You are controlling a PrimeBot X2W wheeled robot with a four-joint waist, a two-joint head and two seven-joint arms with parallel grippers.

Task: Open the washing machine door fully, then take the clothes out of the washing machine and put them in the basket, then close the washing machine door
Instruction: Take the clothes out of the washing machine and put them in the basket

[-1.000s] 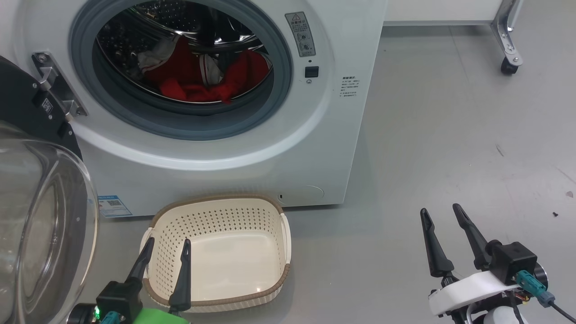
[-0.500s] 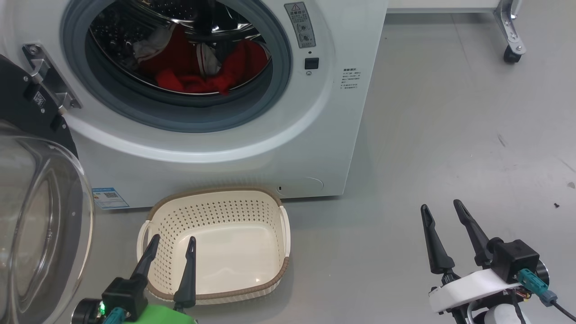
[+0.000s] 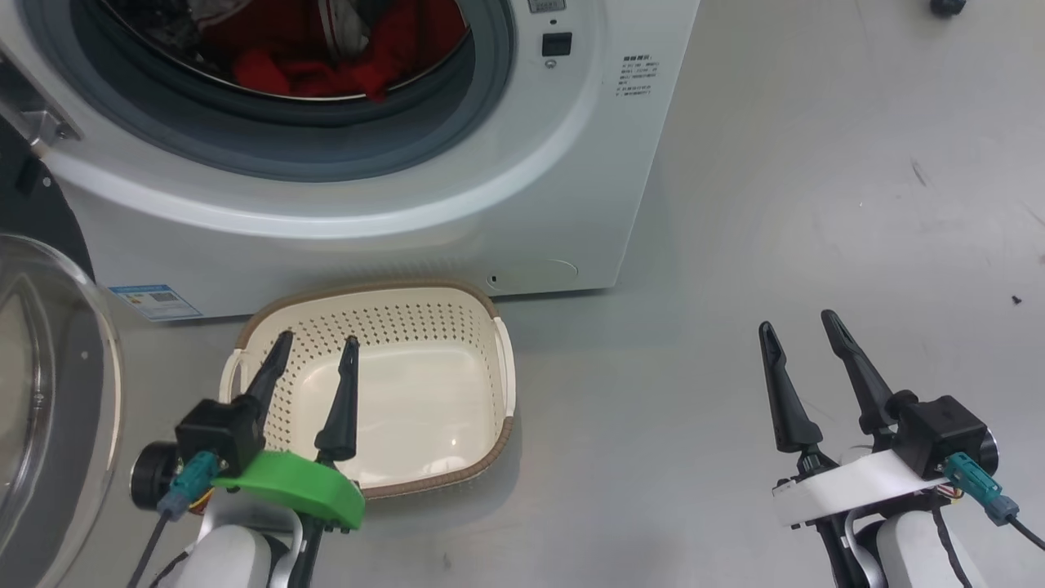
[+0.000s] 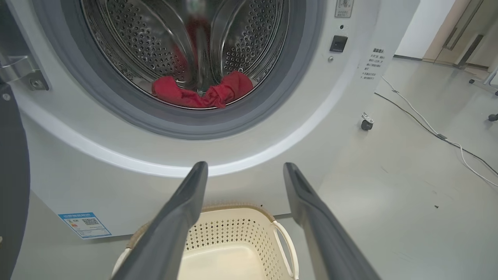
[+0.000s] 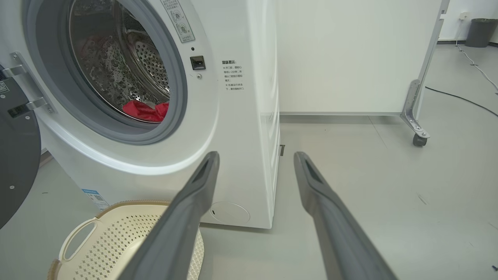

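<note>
Head camera has dipped since a second ago: the washing machine (image 3: 457, 204) now runs off the top edge and the basket (image 3: 367, 288) sits higher in view. The things themselves are unmoved.

Left end effector (image 3: 317, 338): fingers apart, empty, over the basket's near-left part; more of its green bracket (image 3: 294, 486) shows.

Right end effector (image 3: 797, 321): fingers apart, empty, above smooth grey floor (image 3: 775, 163).

Washing machine door (image 3: 57, 392): open at left, bulging clear glass.

Clothes (image 3: 326, 57): crumpled red fabric, low in the perforated steel drum (image 4: 249, 42).

Basket: cream, perforated, brown woven-look rim, on the floor just before the washer.
</note>
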